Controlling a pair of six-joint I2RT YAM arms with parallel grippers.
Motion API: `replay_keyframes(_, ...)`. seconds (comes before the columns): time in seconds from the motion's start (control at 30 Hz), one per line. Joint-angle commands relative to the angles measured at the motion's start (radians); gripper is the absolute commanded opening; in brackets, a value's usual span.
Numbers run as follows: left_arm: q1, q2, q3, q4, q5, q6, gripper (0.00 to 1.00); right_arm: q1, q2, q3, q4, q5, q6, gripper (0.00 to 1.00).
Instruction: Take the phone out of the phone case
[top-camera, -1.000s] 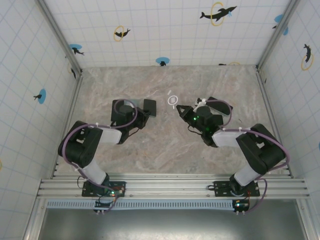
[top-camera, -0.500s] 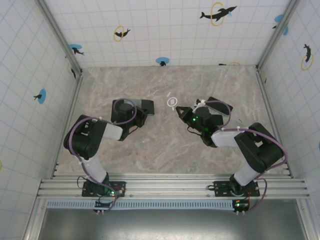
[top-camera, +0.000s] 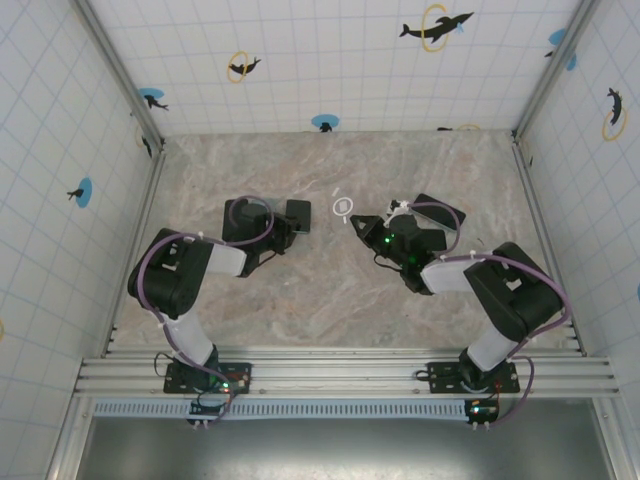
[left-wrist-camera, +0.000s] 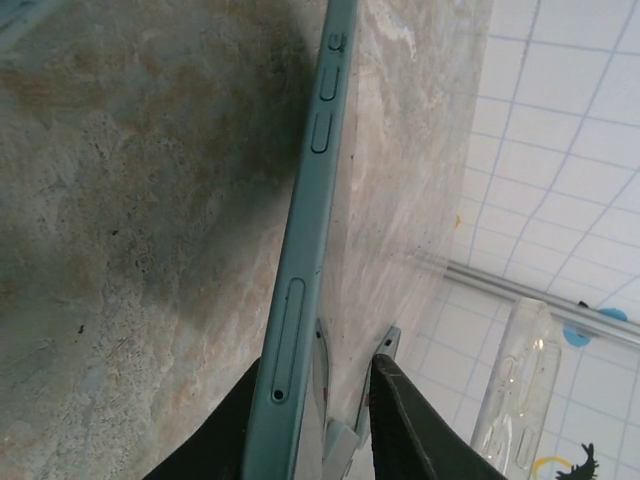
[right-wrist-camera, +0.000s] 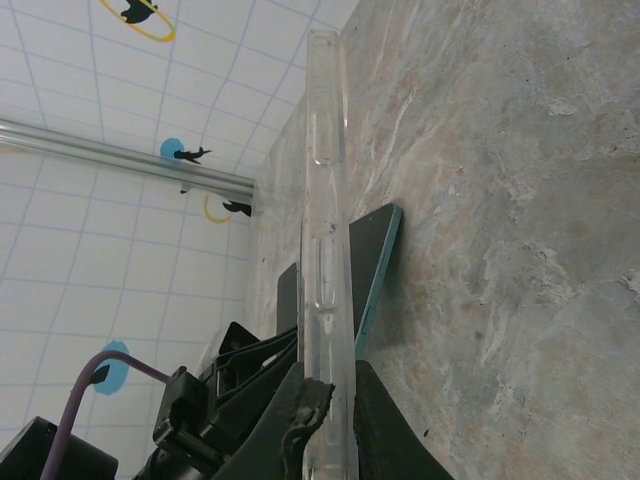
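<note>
The teal-edged phone (top-camera: 299, 215) is bare and tilted up off the marble table (top-camera: 330, 290), left of centre. In the left wrist view its edge (left-wrist-camera: 305, 250) rests against one finger of my left gripper (left-wrist-camera: 320, 365). The other finger (left-wrist-camera: 400, 420) stands apart from it with table showing in the gap, so the jaws are open around the phone's end. My right gripper (top-camera: 358, 218) is shut on the clear phone case (top-camera: 343, 207), held off the table to the right of the phone. Seen edge-on, the case (right-wrist-camera: 325, 200) sticks out between the pads of my right gripper (right-wrist-camera: 332, 372).
Tiled walls with dolphin stickers (top-camera: 436, 25) close in the table on three sides. A metal rail (top-camera: 340, 365) runs along the near edge by the arm bases. The two grippers face each other a short way apart at mid-table.
My left gripper's jaws have parted from the phone, which is still tilted up off the table. The right gripper still holds the clear case in nearly the same spot.
</note>
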Motion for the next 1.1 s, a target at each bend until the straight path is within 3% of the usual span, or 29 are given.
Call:
replay_keyframes(0.0,0.007,-0.012,0.024,-0.063,0.006,0.021,0.33,0.005,0.016,-0.023,0.059,0.001,0.009,0.00)
replay_keyframes(0.1,0.006,-0.019,0.020,-0.109,-0.010,0.025,0.43,0.006,0.021,-0.026,0.066,-0.002,0.013,0.00)
replay_keyframes(0.2,0.007,-0.034,0.009,-0.152,-0.034,0.028,0.47,0.008,0.021,-0.030,0.069,-0.002,0.014,0.00)
replay_keyframes(0.77,0.002,-0.090,-0.036,-0.263,-0.093,0.020,0.60,0.027,0.054,-0.007,0.036,0.002,-0.006,0.00)
replay_keyframes(1.07,-0.010,-0.129,-0.102,-0.268,-0.114,0.007,0.65,0.059,0.117,0.034,-0.011,0.066,-0.005,0.00)
